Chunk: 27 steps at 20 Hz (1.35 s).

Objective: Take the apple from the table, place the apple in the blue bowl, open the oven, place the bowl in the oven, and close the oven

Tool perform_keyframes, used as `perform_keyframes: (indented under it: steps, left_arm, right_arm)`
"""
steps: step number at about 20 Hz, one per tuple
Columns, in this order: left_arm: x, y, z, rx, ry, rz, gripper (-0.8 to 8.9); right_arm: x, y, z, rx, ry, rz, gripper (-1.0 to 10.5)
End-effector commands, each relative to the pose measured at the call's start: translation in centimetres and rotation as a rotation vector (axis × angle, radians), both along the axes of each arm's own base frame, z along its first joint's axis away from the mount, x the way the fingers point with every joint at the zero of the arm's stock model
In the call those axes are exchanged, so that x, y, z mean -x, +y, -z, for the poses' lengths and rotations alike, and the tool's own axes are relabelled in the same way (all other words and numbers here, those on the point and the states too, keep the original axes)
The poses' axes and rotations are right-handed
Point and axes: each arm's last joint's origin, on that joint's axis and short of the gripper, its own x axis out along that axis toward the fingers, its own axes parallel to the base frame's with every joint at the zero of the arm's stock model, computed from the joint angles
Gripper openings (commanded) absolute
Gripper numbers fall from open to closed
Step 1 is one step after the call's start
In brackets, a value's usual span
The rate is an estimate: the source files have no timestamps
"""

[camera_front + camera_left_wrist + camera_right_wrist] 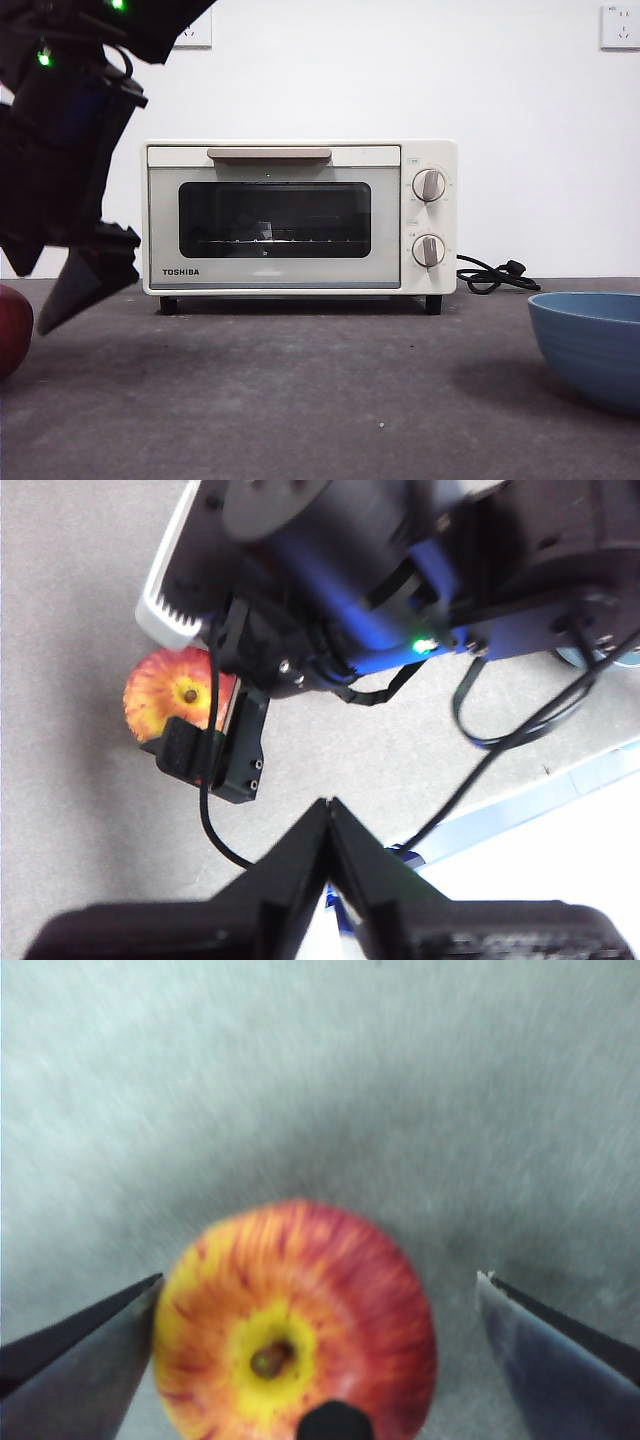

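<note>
The apple [300, 1330], red with a yellow stem end, lies on the table [300, 400] and fills the space between the jaws of my right gripper [320, 1277]. That gripper is open, one jaw on each side of the fruit and apart from it. In the front view the apple [10, 330] shows only at the left edge, under the big dark right arm [60, 150]. My left gripper [328, 818] is shut on nothing and looks down from above onto the right arm and the apple [165, 692]. The blue bowl [590, 345] stands empty at the right. The oven [300, 215] is at the back, its door closed.
The oven's black cord [495, 275] lies coiled on the table to its right, behind the bowl. Bare table stretches between the apple and the bowl. A white wall with sockets stands behind.
</note>
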Motion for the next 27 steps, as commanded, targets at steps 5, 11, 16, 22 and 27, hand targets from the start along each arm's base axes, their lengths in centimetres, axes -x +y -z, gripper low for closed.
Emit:
perform_keyframes:
  steps: [5, 11, 16, 22, 27]
  left_arm:
    - [0.1, -0.2, -0.1, 0.008, -0.002, 0.022, -0.05]
    - [0.1, -0.2, -0.1, 0.008, -0.002, 0.022, -0.05]
    - [0.1, -0.2, -0.1, 0.008, -0.003, 0.022, -0.05]
    - [0.1, -0.2, -0.1, 0.013, 0.001, 0.015, -0.05]
    - [-0.1, -0.2, -0.1, 0.017, 0.002, 0.009, -0.05]
  right_arm:
    - [0.1, 0.1, 1.3, 0.022, 0.043, 0.028, 1.0]
    - [0.2, 0.0, 0.7, -0.009, 0.108, 0.055, -0.1]
    - [1.1, -1.8, -3.9, 0.007, 0.124, 0.055, -0.1]
    - [3.4, -7.0, -13.5, 0.060, -0.021, 0.097, -0.1]
    - [5.6, -13.0, -20.3, 0.118, -0.171, 0.192, -0.1]
